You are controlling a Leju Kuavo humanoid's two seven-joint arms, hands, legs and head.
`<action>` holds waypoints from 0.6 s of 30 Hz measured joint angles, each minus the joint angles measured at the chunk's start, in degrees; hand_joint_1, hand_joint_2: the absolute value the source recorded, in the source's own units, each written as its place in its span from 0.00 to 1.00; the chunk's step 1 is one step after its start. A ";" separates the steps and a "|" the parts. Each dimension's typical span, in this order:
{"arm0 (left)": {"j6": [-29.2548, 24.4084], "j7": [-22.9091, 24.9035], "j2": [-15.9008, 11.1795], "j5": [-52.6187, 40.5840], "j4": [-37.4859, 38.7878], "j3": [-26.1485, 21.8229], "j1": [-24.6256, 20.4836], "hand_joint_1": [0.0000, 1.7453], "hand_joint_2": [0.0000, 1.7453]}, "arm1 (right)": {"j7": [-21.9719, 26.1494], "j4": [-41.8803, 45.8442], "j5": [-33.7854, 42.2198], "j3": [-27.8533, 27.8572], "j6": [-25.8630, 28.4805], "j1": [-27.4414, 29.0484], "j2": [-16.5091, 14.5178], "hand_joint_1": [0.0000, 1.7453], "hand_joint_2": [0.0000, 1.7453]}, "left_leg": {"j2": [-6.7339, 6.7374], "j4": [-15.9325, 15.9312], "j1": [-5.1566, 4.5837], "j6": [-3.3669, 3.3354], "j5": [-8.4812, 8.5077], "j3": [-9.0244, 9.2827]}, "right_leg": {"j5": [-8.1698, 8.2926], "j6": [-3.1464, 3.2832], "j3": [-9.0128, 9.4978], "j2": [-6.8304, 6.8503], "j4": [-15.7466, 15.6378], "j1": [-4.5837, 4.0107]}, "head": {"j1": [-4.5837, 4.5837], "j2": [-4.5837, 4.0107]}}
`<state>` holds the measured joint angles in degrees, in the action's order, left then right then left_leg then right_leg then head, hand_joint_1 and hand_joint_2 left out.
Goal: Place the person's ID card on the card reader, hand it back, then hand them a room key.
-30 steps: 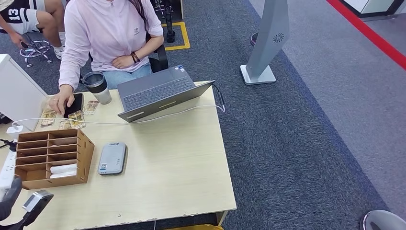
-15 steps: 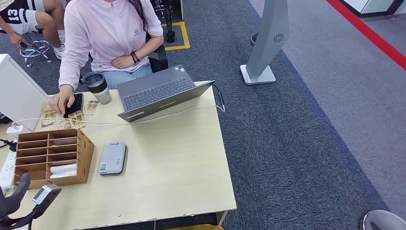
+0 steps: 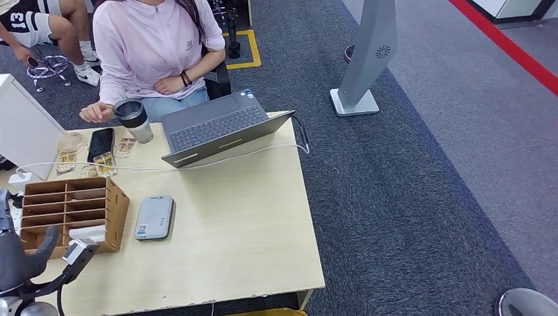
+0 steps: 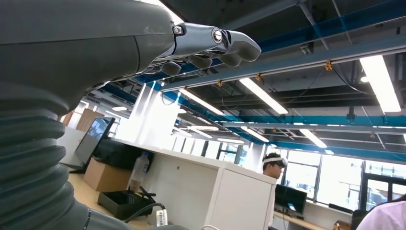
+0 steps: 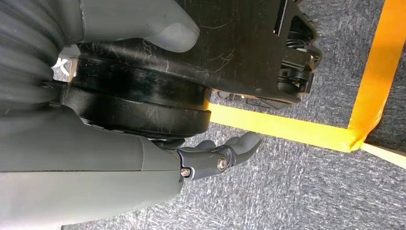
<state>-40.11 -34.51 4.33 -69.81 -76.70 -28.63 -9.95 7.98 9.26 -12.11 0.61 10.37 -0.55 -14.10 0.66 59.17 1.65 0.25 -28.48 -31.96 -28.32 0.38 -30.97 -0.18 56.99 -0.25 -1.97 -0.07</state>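
My left hand (image 3: 23, 263) hangs at the table's near left corner, just in front of the wooden slotted box (image 3: 69, 214). It holds nothing, and its fingers (image 4: 218, 45) reach out loosely in the left wrist view. White room key cards (image 3: 87, 232) lie in the box's lower slots. The grey card reader (image 3: 154, 217) lies flat to the right of the box. My right hand (image 5: 215, 155) hangs low over the carpet, fingers apart and holding nothing. A person in a pink top (image 3: 154, 46) sits behind the table, one hand (image 3: 95, 113) beside a cup. I cannot make out an ID card.
A grey laptop (image 3: 217, 128) lies open at the table's far side, with a white cable across the table. A steel cup (image 3: 133, 118), a black phone (image 3: 101, 143) and small paper items (image 3: 105, 164) lie far left. A white panel (image 3: 23, 128) stands at the left edge.
My left hand has risen and come closer to the wooden box. The person has taken a hand off the phone and drawn it back beside the cup.
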 joint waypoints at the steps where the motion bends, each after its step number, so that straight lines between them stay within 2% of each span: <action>1: 0.00 0.14 0.09 -0.08 0.09 0.04 -0.14 0.00 1.00 | 0.02 -0.04 0.04 0.00 0.01 0.00 0.01 0.00 1.00 | 0.00 0.00 0.00 0.00 0.00 0.00 | 0.00 0.00 0.00 0.00 0.00 0.00 | -0.01 0.00; 18: 0.00 2.03 0.67 -2.63 1.95 1.26 -3.01 0.00 1.00 | 1.69 -2.42 0.21 0.30 0.09 -0.99 0.11 0.00 1.00 | 0.00 0.01 0.00 0.00 0.01 -0.01 | 0.01 0.00 -0.01 0.00 0.00 0.00 | -0.01 0.00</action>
<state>-40.11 -32.47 5.01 -72.43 -74.75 -27.37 -12.96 9.67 6.84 -11.91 0.91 10.46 -1.54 -13.99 0.67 59.18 1.65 0.25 -28.48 -31.98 -28.32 0.38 -30.98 -0.18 57.00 -0.25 -1.97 -0.07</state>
